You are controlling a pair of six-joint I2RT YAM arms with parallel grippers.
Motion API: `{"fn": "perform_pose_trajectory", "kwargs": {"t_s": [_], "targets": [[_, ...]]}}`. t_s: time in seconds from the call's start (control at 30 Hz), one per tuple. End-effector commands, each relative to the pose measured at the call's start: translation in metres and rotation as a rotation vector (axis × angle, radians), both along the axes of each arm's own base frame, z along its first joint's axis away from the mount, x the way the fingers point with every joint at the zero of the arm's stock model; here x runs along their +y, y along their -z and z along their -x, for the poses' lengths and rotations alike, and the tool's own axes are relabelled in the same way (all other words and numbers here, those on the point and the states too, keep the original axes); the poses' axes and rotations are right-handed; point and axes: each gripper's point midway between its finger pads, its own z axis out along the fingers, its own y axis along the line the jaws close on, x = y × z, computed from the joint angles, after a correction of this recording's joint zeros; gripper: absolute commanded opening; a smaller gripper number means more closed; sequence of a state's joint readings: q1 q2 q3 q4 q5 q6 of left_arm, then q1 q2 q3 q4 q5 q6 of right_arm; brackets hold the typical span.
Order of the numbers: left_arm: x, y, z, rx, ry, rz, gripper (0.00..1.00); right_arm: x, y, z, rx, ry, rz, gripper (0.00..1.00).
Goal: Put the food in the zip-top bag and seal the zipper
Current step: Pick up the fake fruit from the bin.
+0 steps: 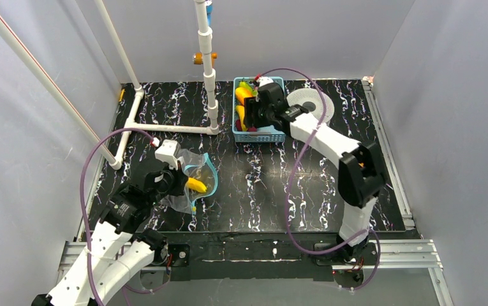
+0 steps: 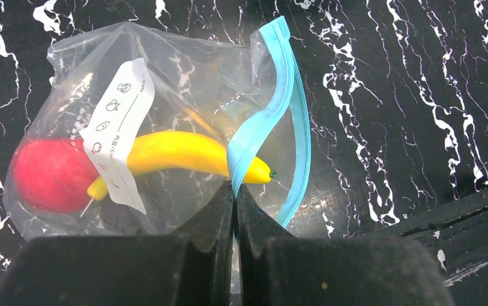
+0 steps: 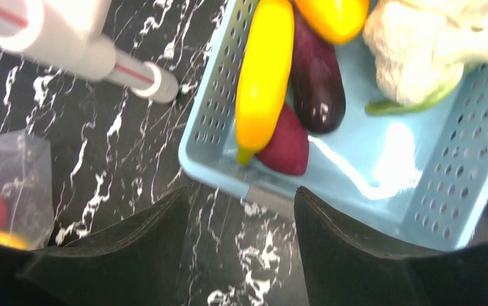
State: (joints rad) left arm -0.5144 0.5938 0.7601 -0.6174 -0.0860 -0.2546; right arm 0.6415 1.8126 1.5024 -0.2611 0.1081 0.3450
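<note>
The clear zip-top bag lies on the black marbled table at the left, with a red apple and a yellow banana inside. Its pale-blue zipper gapes open in a loop. My left gripper is shut on the near strip of that zipper. My right gripper hangs open and empty over the near rim of the light-blue basket. More food lies in the basket: a long yellow piece, a dark purple eggplant, a red piece and a pale cauliflower.
A white pipe frame lies across the back left of the table, with an upright post just left of the basket. A white round plate sits right of the basket. Grey walls close in on three sides.
</note>
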Motion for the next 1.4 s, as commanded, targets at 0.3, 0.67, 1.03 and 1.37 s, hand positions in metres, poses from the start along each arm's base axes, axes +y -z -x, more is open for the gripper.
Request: {"fn": "perform_pose_trajectory", "kwargs": {"t_s": [0.3, 0.67, 1.03, 1.37], "targets": [[0.000, 0.004, -0.007, -0.007, -0.001, -0.029, 0.00, 0.025, 0.024, -0.070, -0.007, 0.050, 0.064, 0.63], [0.000, 0.006, -0.007, 0.002, 0.003, -0.038, 0.00, 0.036, 0.040, -0.080, 0.012, 0.014, 0.096, 0.60], [0.003, -0.003, -0.004, -0.037, -0.007, -0.017, 0.00, 0.016, -0.035, -0.086, -0.143, 0.040, 0.115, 0.07], [0.007, -0.010, 0.000, -0.070, -0.022, 0.009, 0.00, -0.027, -0.109, -0.031, -0.186, 0.071, 0.077, 0.01]]}}
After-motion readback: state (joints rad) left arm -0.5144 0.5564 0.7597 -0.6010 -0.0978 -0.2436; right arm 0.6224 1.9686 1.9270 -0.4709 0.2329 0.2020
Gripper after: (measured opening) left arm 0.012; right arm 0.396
